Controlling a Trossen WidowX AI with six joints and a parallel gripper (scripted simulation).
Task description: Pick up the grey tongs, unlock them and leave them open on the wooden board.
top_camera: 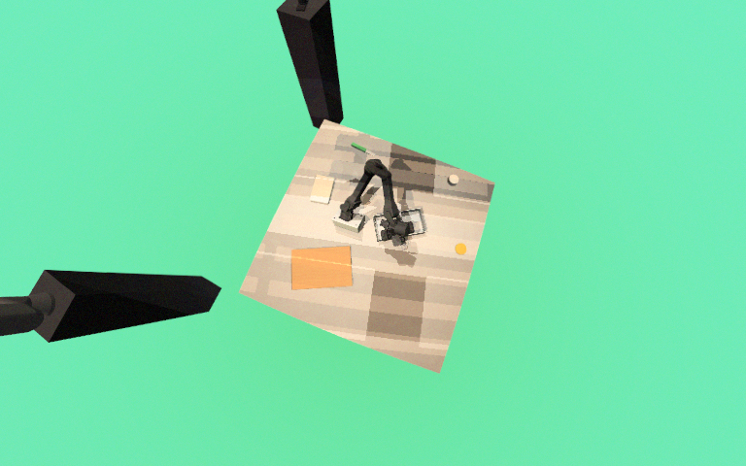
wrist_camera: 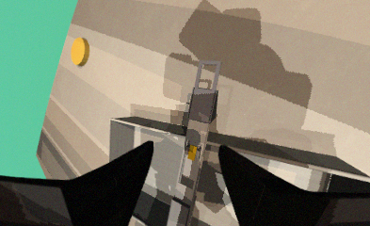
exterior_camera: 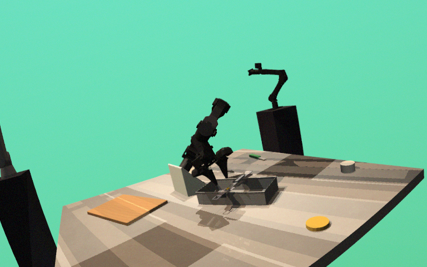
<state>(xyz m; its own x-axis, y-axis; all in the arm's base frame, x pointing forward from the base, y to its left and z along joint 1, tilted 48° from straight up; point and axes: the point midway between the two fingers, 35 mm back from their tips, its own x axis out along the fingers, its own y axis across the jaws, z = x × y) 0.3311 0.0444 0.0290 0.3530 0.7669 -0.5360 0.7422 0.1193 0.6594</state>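
My gripper (exterior_camera: 221, 180) (wrist_camera: 186, 148) is about half open with nothing held, fingers pointing down around the grey tongs (exterior_camera: 241, 177) (wrist_camera: 203, 105) without gripping them. Right under it the tongs lie across the open, rectangular dark-grey roasting tin (top_camera: 423, 221) (exterior_camera: 236, 198) (wrist_camera: 120, 121), their looped end poking past its rim. Farther from my fingers, on the striped table (top_camera: 330, 317) (exterior_camera: 258, 245) (wrist_camera: 144, 47), I see the flat orange wooden board (top_camera: 322, 267) (exterior_camera: 126, 208) and a round yellow disc (top_camera: 460, 249) (exterior_camera: 317, 223) (wrist_camera: 79, 51)
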